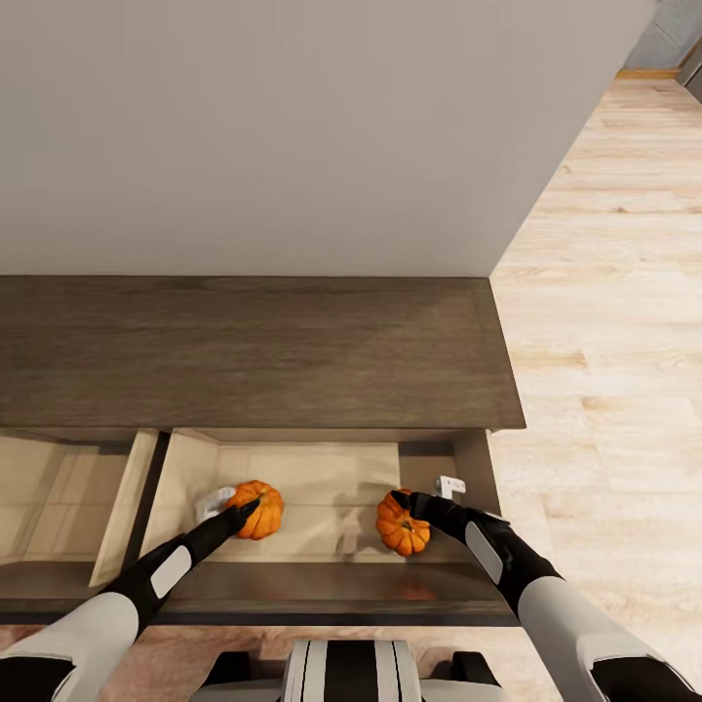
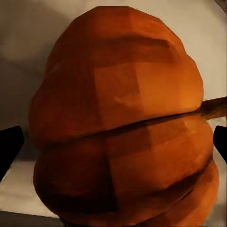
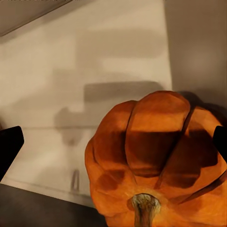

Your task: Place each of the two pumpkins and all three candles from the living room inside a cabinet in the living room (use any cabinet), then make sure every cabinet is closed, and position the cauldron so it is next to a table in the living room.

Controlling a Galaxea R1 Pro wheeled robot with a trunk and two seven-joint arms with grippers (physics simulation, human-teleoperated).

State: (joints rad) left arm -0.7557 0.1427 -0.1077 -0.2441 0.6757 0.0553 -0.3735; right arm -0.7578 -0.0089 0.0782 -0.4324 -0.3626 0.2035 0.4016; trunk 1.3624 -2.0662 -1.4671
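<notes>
- With both arms reaching down into the open drawer (image 1: pixel 322 468) of the cabinet (image 1: pixel 253 351), low in the head view, you look to be at the pumpkin-stowing step
- The left gripper (image 1: pixel 232 515) sits at the left pumpkin (image 1: pixel 257 509) in the lower centre-left of the frame; its wrist view shows the dark fingertips (image 2: pixel 9 146) apart at either side of the orange body, but whether they press on it I cannot tell
- The right gripper (image 1: pixel 409 502) is at the right pumpkin (image 1: pixel 402 527), lower centre-right; the fingers (image 3: pixel 10 144) stand wide, the pumpkin off to one side, grip unclear
- Next, you'd need both pumpkins resting on the drawer floor, fingers clear, arms lifted out before pushing the drawer shut
- Count: two pumpkins, one open drawer with a second open compartment (image 1: pixel 49 487) at lower left
</notes>
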